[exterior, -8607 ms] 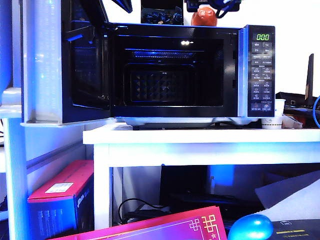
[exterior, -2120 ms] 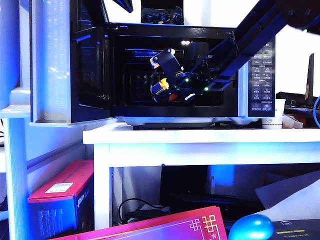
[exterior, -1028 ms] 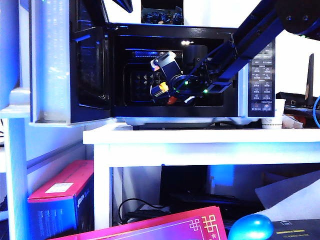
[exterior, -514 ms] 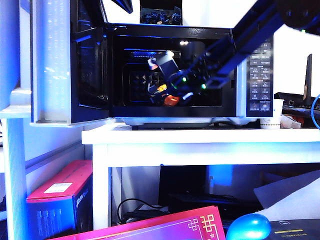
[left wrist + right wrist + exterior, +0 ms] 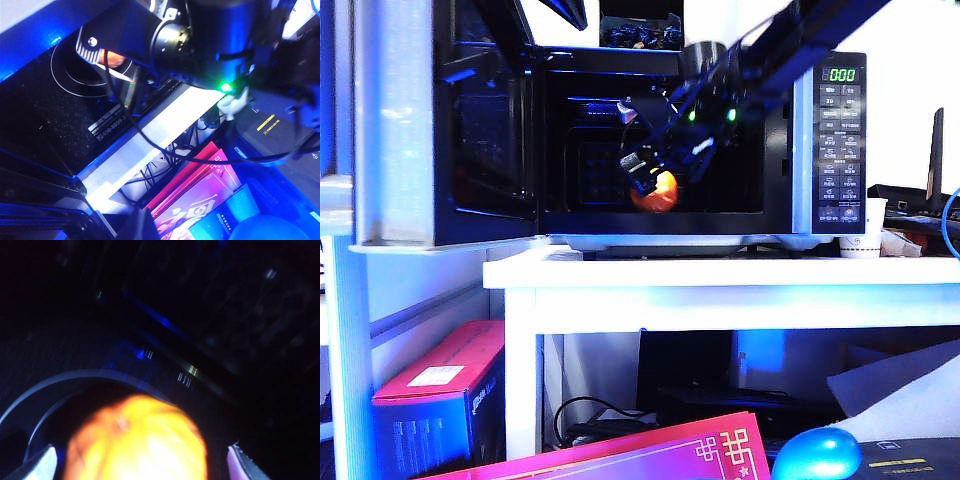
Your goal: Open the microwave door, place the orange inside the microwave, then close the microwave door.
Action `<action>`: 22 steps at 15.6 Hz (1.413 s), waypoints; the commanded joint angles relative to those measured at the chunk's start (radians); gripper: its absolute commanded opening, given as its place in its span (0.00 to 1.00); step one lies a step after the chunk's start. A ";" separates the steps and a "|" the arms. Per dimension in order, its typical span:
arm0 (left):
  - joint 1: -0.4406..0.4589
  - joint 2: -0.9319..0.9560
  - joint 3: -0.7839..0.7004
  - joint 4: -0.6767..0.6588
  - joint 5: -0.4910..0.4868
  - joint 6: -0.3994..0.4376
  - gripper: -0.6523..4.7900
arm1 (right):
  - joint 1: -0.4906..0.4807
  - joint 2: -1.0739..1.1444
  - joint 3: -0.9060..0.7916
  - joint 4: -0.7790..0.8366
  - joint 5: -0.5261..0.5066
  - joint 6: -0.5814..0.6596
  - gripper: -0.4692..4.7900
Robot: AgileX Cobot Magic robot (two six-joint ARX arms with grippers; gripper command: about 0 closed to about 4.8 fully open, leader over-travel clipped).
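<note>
The microwave (image 5: 830, 130) stands on a white table with its door (image 5: 440, 130) swung wide open to the left. The orange (image 5: 656, 192) sits low in the dark cavity on the glass turntable (image 5: 75, 82). My right gripper (image 5: 645, 168) reaches in from the upper right and hovers just above it. In the right wrist view the orange (image 5: 140, 440) lies between the two spread fingertips (image 5: 240, 465) with dark gaps on both sides, so my right gripper (image 5: 140, 467) is open. Of my left gripper (image 5: 141, 226) only a dark tip shows, outside the cavity near its front edge.
A white table (image 5: 720, 275) carries the microwave, and a paper cup (image 5: 868, 235) stands at its right end. Below are a red box (image 5: 440, 395), a pink box (image 5: 650, 455) and a shiny blue ball (image 5: 817, 455). Cables hang under the table.
My right gripper is still open and its arm has come down. The orange, half hidden at the fingers before, now shows mostly below them. The left arm has stayed still.
</note>
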 commanded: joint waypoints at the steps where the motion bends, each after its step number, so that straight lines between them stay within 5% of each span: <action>1: -0.001 -0.001 0.001 -0.006 -0.001 -0.006 0.11 | 0.002 -0.080 0.010 -0.069 0.003 0.010 1.00; 6: -0.001 -0.001 0.001 -0.011 -0.002 -0.016 0.11 | 0.003 -0.155 0.010 -0.166 0.023 0.013 1.00; 22: -0.001 -0.001 0.001 -0.013 -0.003 -0.019 0.11 | 0.009 -0.506 0.010 -0.830 0.045 0.013 1.00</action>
